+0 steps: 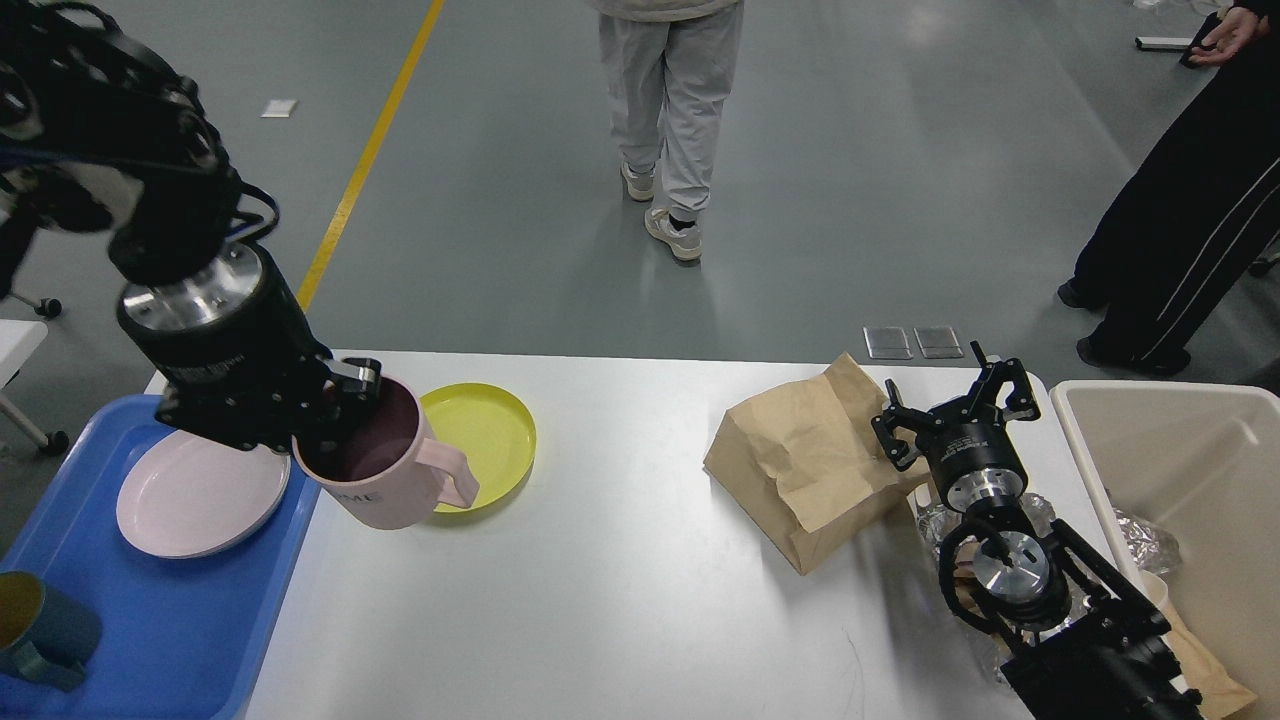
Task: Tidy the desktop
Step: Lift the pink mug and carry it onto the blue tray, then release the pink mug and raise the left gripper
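The teal cup (40, 630) is cut by the left edge. Foil (1140, 540) is half hidden by the bin wall (1090, 470). The mug's (385, 480) lettering is unreadable.

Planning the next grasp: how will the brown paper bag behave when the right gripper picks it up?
The brown paper bag looks creased and puffed out, so it is probably light and floppy and may sag from one pinch. Lying on the desktop, it should slide rather than roll if pushed.
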{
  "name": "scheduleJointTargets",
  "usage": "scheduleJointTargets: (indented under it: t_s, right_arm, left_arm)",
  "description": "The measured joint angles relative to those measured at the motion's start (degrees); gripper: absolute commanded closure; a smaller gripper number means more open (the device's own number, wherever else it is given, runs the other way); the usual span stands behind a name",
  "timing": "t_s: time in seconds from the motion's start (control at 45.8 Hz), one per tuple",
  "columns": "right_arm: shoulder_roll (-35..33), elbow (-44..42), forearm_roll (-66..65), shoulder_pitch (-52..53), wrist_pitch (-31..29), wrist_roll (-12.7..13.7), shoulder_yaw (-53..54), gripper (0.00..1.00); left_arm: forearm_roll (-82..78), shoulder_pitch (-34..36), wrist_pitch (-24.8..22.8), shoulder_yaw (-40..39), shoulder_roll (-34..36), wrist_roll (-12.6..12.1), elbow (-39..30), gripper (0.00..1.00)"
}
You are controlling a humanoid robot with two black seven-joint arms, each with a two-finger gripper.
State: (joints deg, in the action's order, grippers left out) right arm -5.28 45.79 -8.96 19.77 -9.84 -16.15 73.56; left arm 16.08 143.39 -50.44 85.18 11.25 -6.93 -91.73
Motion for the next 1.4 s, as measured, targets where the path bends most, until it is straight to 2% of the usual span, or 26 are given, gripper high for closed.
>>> scheduleJointTargets:
  t_s: [0.153,0.328,0.459,0.568,0.677,0.764,0.874,1.07,1.398]
  right_arm:
    - [0.0,0.0,0.0,0.0,0.0,0.0,0.0,0.0]
    - [0.0,0.0,0.0,0.0,0.0,0.0,0.0,0.0]
    - [-0.01,0.0,0.0,0.0,0.0,0.0,0.0,0.0]
    - [-0.03,0.0,0.0,0.0,0.0,0.0,0.0,0.0]
    - [-0.05,0.0,0.0,0.0,0.0,-0.01,0.0,0.0]
    - [-0.03,0.0,0.0,0.0,0.0,-0.01,0.0,0.0]
    - [-0.03,0.0,0.0,0.0,0.0,-0.01,0.0,0.0]
    - [-0.01,0.0,0.0,0.0,0.0,-0.01,0.0,0.0]
    - [0.0,0.0,0.0,0.0,0.0,-0.02,0.0,0.0]
  left_arm:
    - [-1.75,1.66,-1.31,1.21,0.08,0.29,-0.03,1.0]
    - [-2.16,-2.45,-1.38,4.21,2.08,1.92,0.47,1.0]
    - [-5.96,-8.93,0.86,7.76,7.95,4.86,2.52,1.0]
    - [-10.81,-15.59,5.44,10.19,13.46,8.62,5.1,1.0]
    - [-14.85,-23.11,8.9,9.63,20.34,10.35,10.04,1.0]
    - [-17.36,-28.69,9.39,6.65,26.08,10.57,15.0,1.0]
    - [-21.9,-39.09,9.4,-0.77,32.36,10.27,21.88,1.0]
    - [-26.63,-55.28,9.82,-11.77,35.28,9.75,30.41,1.0]
    - [-26.98,-60.7,9.98,-13.43,34.8,9.57,35.55,1.0]
